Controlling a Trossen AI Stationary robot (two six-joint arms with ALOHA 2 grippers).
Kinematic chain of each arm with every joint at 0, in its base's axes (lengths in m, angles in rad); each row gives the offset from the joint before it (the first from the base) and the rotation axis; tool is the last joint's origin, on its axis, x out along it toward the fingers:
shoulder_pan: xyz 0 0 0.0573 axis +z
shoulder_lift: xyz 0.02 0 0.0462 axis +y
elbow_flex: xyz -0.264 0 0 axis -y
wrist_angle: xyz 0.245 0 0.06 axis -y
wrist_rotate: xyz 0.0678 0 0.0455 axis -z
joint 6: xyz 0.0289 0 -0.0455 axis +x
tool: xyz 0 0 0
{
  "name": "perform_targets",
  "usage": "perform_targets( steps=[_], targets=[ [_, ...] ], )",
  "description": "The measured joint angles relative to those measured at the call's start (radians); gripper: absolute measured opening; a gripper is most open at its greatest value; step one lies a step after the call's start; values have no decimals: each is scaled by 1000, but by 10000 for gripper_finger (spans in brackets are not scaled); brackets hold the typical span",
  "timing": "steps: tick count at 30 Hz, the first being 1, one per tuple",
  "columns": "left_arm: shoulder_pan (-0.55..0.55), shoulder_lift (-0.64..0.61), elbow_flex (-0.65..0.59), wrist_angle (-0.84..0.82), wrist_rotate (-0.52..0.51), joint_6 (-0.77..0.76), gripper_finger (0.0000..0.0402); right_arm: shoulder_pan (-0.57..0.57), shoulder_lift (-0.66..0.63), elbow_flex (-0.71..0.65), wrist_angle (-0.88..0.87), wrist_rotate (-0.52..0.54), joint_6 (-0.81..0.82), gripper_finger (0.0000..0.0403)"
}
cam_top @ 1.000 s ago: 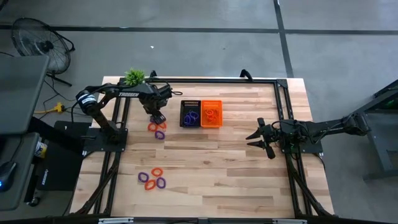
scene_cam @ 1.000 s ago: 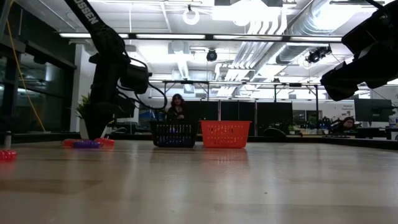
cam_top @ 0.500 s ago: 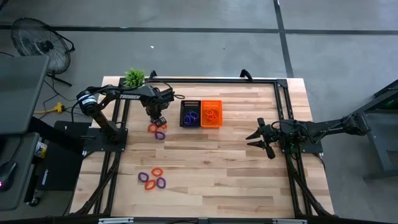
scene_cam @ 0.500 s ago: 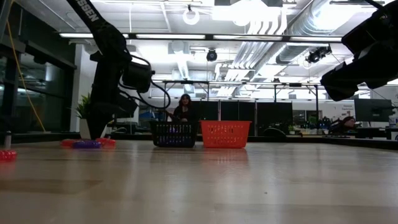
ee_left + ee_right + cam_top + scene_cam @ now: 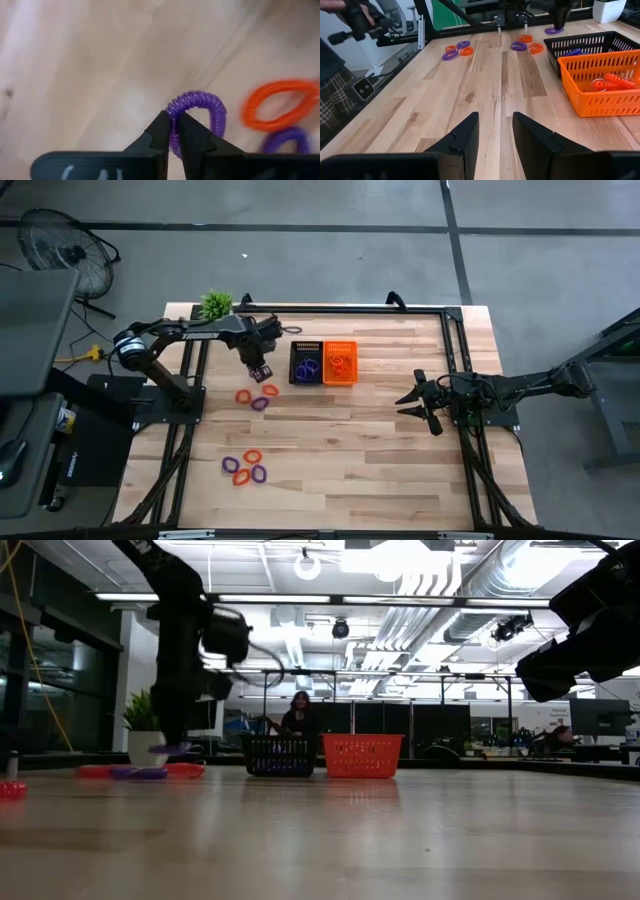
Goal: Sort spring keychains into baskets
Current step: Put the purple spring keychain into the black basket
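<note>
The left tool (image 5: 174, 131) pinches a purple spring keychain (image 5: 197, 112) between narrow tips, lifted above the bench (image 5: 380, 450) just beside the black basket (image 5: 306, 364). An orange keychain (image 5: 242, 395) and another purple one (image 5: 260, 404) lie below it. The orange basket (image 5: 340, 363) touches the black one, and both hold loops. A small cluster (image 5: 245, 467) rests nearer the front edge. The right tool (image 5: 412, 406) hangs well apart, fingers parted, holding nothing.

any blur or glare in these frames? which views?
Left wrist view: purple keychain in the jaws is sharp, the orange loop and table behind are smeared. Low view: left arm motion-blurred; ceiling lights glare, foreground table soft. High view: even light, no glare. Right wrist view: crisp, orange basket clear.
</note>
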Motion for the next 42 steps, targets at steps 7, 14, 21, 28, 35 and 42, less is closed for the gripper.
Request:
perform_targets(
  steps=[7, 14, 21, 28, 35, 42],
  targets=[
    [-21, -40, 130, 3, 26, -17, 23, 0, 0, 0, 1, 2, 0, 114],
    [-57, 8, 293, 28, 22, -21, 23, 0, 0, 0, 1, 2, 0, 114],
    [-75, 152, 404, 27, 24, -45, 24, 0, 0, 0, 2, 2, 0, 114],
    [-78, 264, 472, 29, 28, -52, 24, 0, 0, 0, 2, 2, 0, 114],
    [-78, 323, 497, 26, 48, -68, 24, 0, 0, 0, -1, 2, 0, 114],
    [-77, 325, 496, 33, 48, -71, 73, 0, 0, 0, -1, 2, 0, 114]
  ],
)
